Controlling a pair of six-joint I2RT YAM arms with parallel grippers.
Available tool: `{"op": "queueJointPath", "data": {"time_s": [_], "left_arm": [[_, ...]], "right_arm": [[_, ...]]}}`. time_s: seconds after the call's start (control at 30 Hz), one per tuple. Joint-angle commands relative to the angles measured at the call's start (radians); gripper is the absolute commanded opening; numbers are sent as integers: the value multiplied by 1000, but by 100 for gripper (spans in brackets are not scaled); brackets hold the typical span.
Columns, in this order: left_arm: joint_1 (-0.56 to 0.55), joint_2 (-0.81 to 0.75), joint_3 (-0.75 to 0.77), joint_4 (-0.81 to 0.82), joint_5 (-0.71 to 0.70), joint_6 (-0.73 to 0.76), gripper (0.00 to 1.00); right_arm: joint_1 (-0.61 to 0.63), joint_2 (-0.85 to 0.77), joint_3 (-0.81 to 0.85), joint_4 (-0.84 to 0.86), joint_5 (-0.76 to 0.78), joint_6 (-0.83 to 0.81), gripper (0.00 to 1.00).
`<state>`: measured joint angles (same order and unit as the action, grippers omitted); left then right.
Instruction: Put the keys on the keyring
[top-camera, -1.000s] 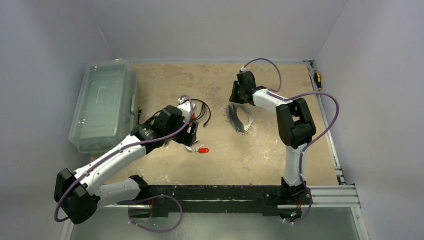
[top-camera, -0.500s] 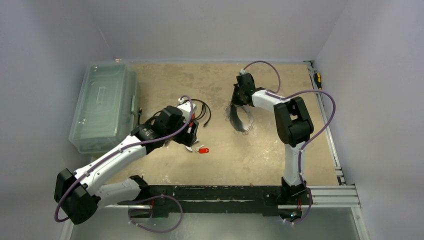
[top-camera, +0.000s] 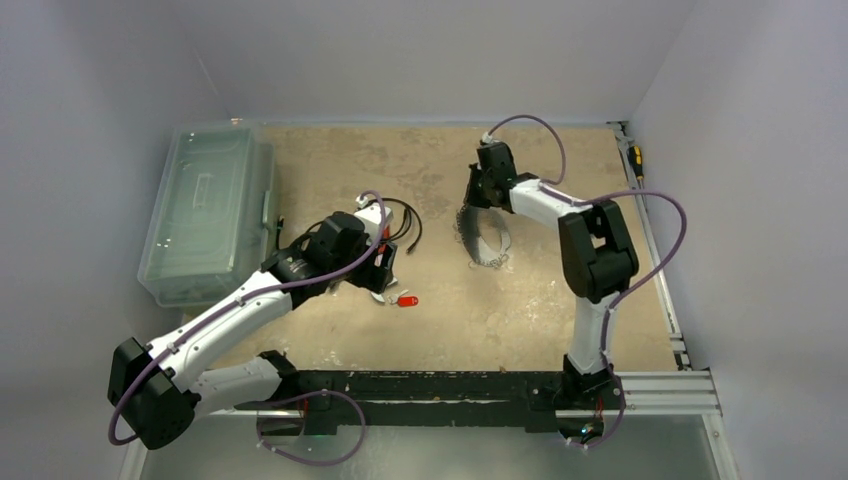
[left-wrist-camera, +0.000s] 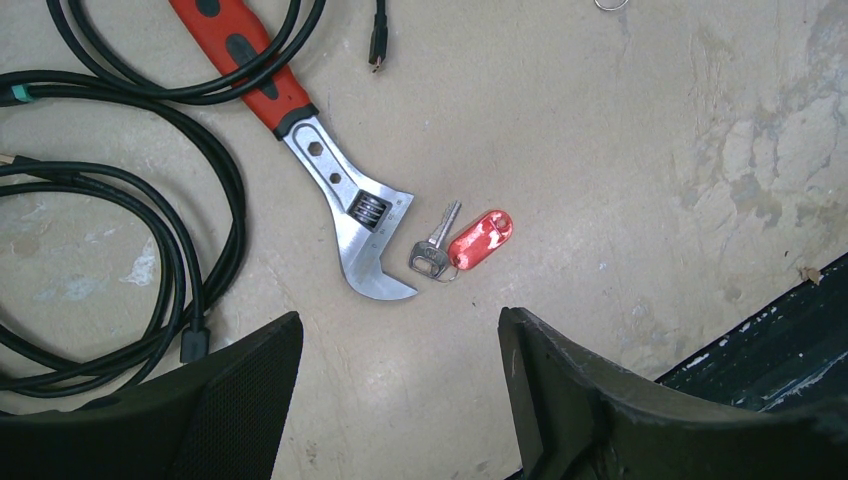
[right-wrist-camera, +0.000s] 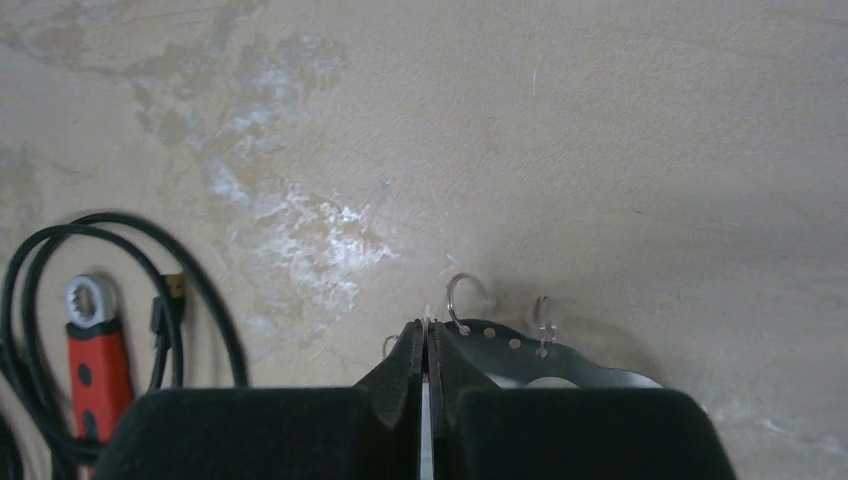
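Note:
The keyring (top-camera: 488, 247) is a thin silvery loop on the table right of centre. In the right wrist view its rim (right-wrist-camera: 560, 355) looks dark, with holes and small split rings. My right gripper (right-wrist-camera: 427, 330) is shut on that rim, and a thin metal edge shows between its fingers; from above the gripper (top-camera: 478, 203) is at the loop's far end. One small silvery key (left-wrist-camera: 435, 246) with a red tag (left-wrist-camera: 482, 237) lies by the jaw of a red-handled wrench (left-wrist-camera: 345, 210). My left gripper (left-wrist-camera: 400, 345) hangs open well above the table and short of the key, holding nothing.
Black coiled cables (left-wrist-camera: 195, 215) lie round the wrench handle. A clear plastic box (top-camera: 205, 210) stands at the table's left edge. A small screwdriver (top-camera: 635, 160) lies on the right rail. A black strip (top-camera: 440, 385) runs along the near edge.
My right gripper has closed onto the keyring's far edge, and the right arm's elbow has swung slightly right. The left arm has not moved.

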<state>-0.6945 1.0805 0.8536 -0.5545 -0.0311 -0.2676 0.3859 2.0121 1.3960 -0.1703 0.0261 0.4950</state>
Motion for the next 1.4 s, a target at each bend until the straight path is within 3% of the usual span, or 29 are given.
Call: {"op": "queueJointPath", "data": {"time_s": [0.0, 0.4, 0.77, 1.03, 1.37], "left_arm": [[0, -27, -4, 32, -8, 18, 71], [1, -33, -3, 40, 1, 16, 70], [1, -236, -72, 167, -23, 19, 70], [1, -415, -184, 354, 147, 32, 68], [0, -495, -204, 632, 458, 116, 60]], "right_arm": [[4, -166, -47, 20, -25, -56, 0], [121, -480, -245, 107, -156, -208, 0], [160, -774, -473, 331, -493, -267, 0], [160, -950, -647, 565, -825, -297, 0], [161, -1056, -750, 770, -1018, -274, 0]]}}
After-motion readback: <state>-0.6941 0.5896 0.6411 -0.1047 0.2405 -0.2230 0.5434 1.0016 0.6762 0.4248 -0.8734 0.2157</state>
